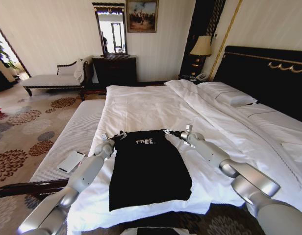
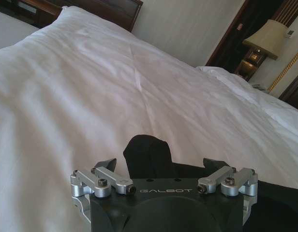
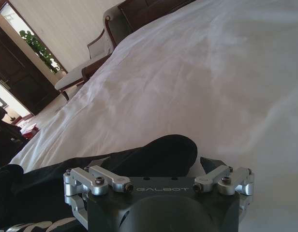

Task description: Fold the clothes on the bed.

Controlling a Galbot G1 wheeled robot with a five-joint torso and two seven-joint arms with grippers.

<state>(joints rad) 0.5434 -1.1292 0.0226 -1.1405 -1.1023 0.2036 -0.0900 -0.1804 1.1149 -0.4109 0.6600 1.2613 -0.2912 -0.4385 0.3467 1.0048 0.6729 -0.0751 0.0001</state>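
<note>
The clothes are one black T-shirt with white lettering, lying flat and lengthwise on the near part of the bed, its sleeves tucked in. My left gripper is at the shirt's far left corner by the collar. My right gripper is at the far right corner. In the left wrist view a lump of black fabric stands up between the jaws of the left gripper. The right wrist view shows a similar fold of black fabric between the jaws of the right gripper. Both are open at the shirt.
White pillows lie against the dark headboard on the right. A pale padded bench runs along the bed's left side with a white flat object on it. A chaise, dresser and lamp stand by the far wall.
</note>
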